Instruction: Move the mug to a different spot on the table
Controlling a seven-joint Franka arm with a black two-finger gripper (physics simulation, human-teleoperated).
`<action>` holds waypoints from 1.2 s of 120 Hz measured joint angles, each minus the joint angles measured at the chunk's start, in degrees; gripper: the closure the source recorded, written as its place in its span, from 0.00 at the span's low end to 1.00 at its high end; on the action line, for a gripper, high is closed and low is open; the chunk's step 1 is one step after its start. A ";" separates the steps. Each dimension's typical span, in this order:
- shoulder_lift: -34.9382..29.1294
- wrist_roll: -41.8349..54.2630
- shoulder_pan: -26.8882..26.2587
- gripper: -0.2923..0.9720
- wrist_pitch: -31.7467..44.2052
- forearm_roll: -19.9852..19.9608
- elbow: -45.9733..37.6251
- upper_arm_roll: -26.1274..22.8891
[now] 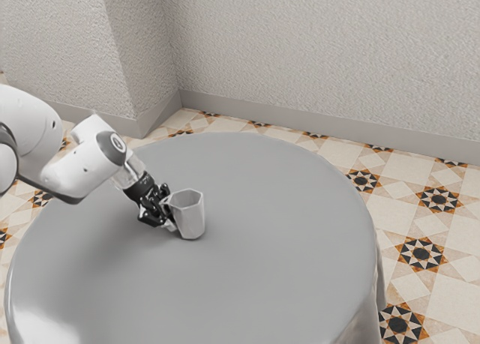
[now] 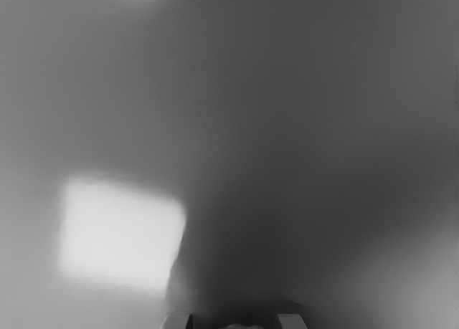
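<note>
Gripper (image 1: pixel 155 210) is down at the mug (image 1: pixel 187 213), black claw pressed up against its side nearer the arm (image 1: pixel 75 168). Whether the claw is pinching it, I cannot tell; the contact is hidden behind the mug's wall. The mug is pale, faceted and open-topped, standing on the round, smooth grey table (image 1: pixel 300 246), inward from the table's edge at the exterior view's left. In the wrist view the tabletop (image 2: pixel 323 128) blurs to grey with a bright square patch (image 2: pixel 118 232), possibly a reflection.
</note>
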 joint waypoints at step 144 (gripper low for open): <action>-19.99 36.01 0.15 0.23 -19.05 42.86 17.67 -4.07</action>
